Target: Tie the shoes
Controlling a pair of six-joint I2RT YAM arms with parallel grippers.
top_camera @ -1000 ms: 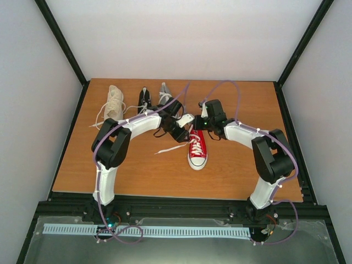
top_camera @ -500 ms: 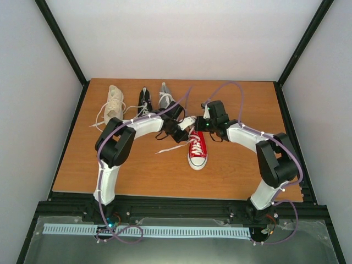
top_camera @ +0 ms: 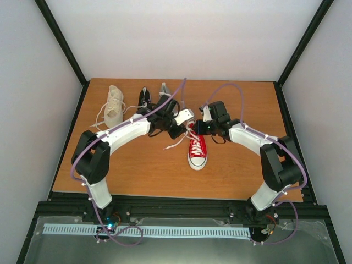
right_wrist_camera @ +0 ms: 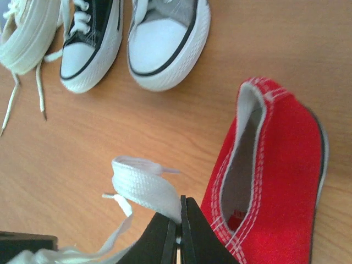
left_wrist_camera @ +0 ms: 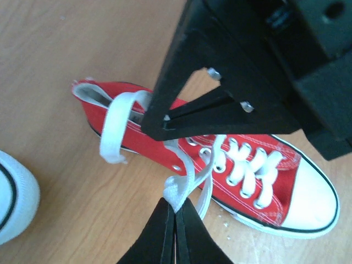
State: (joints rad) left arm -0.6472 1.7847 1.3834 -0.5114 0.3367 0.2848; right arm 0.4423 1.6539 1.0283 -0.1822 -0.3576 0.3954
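Three shoes [top_camera: 144,100] in row far left on table [top_camera: 247,165]; fourth shoe [top_camera: 197,152] nearer, right.

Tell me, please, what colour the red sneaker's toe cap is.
The toe cap is white, clearest in the left wrist view.

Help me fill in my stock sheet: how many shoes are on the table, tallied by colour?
cream shoe: 1
black shoe: 1
grey shoe: 1
red shoe: 1
Total: 4 shoes
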